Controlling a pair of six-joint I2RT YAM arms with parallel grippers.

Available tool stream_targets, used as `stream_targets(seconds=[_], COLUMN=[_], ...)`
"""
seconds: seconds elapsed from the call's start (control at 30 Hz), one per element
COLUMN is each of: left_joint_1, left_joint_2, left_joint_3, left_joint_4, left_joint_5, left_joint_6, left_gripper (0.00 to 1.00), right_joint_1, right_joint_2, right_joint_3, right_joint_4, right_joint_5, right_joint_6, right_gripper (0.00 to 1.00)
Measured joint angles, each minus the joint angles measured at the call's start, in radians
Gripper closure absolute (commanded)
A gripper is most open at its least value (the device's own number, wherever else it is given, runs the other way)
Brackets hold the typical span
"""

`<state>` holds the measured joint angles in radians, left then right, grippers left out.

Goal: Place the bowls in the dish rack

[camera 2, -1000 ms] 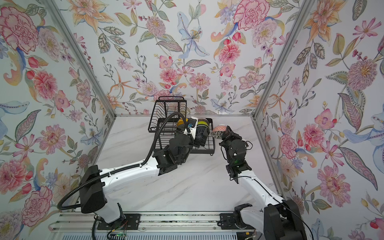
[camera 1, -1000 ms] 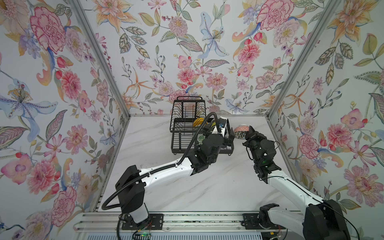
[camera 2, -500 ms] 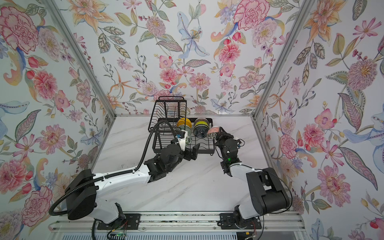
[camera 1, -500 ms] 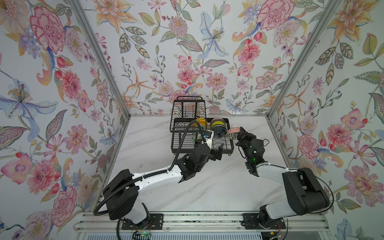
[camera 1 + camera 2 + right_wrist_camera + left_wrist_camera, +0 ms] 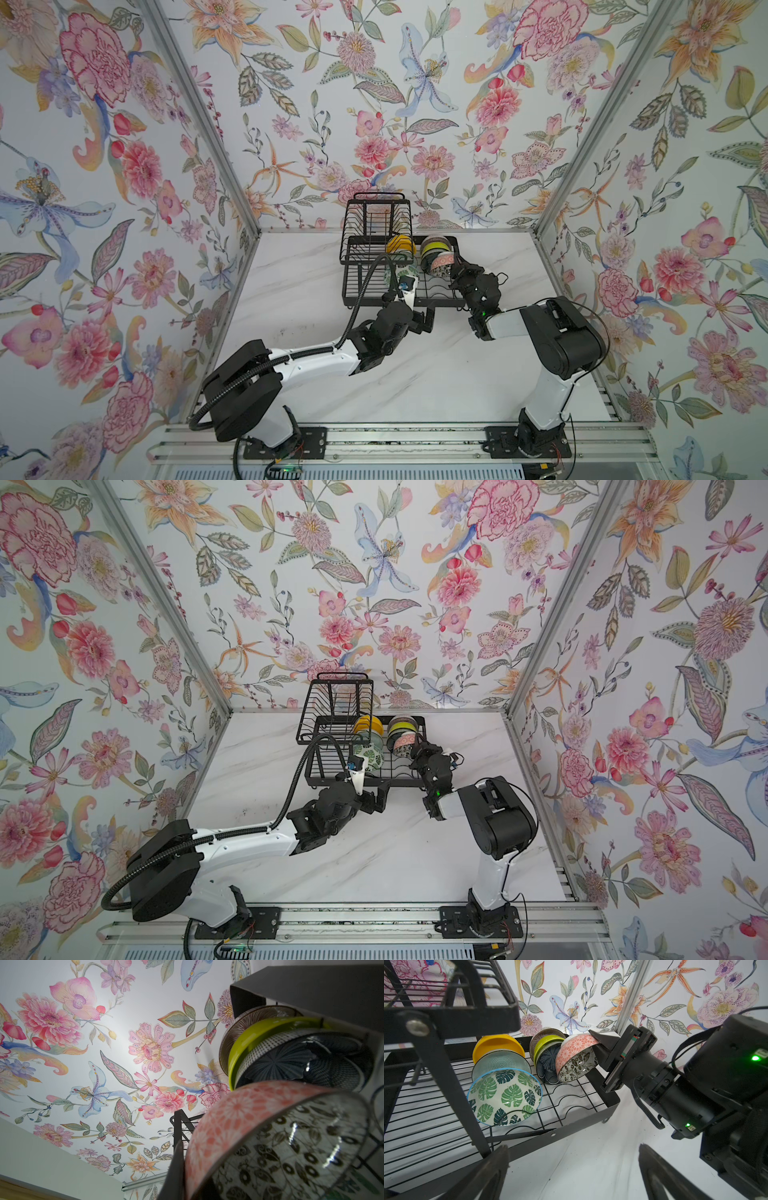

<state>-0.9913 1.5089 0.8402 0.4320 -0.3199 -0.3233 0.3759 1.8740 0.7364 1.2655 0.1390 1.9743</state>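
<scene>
The black wire dish rack [image 5: 357, 286] [image 5: 322, 766] stands at the back middle in both top views. In the left wrist view its lower tray [image 5: 571, 1129] holds two rows of bowls on edge. One row is yellow [image 5: 498, 1043], pale aqua [image 5: 500, 1061] and green-leaf [image 5: 505, 1097]. The other is pink-brown ribbed [image 5: 548, 1031], lime green [image 5: 548, 1042] and dark blue [image 5: 548, 1064]. My right gripper [image 5: 455, 272] [image 5: 597, 1044] is shut on the rim of the black-and-white patterned bowl [image 5: 576, 1059] [image 5: 280, 1147], which tilts close against the dark blue one. My left gripper [image 5: 424, 321] [image 5: 574, 1155] is open over the table in front of the rack.
The rack's raised basket [image 5: 467, 1012] overhangs the tray's left part. Wavy slots [image 5: 566, 1101] in front of the bowls stand free. Floral walls enclose the white marble table [image 5: 436, 374] on three sides, and a metal rail [image 5: 395, 444] runs along the front.
My right gripper has brought the black-and-white patterned bowl leftward and down into the rack's right row. My left arm has drawn back from the rack toward the front, still open.
</scene>
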Motion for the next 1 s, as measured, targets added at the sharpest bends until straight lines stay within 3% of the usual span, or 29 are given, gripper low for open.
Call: stream_targets(seconds=[0.5,1.0], left_joint_1=[0.064,0.083], left_joint_2=[-0.047,-0.075], left_joint_3=[-0.027,-0.037], left_joint_4=[-0.011,-0.029], left_joint_5=[0.037,0.059], left_joint_6=[0.000,0.000], left_gripper=[0.01,0.01], right_joint_1=[0.056,0.061], right_joint_2=[0.179,0.220], right_joint_3=[0.090,0.090], right_joint_4=[0.111,0.163], right_joint_5=[0.060,0.109], right_joint_6=[0.042,0.061], right_gripper=[1.00,1.00])
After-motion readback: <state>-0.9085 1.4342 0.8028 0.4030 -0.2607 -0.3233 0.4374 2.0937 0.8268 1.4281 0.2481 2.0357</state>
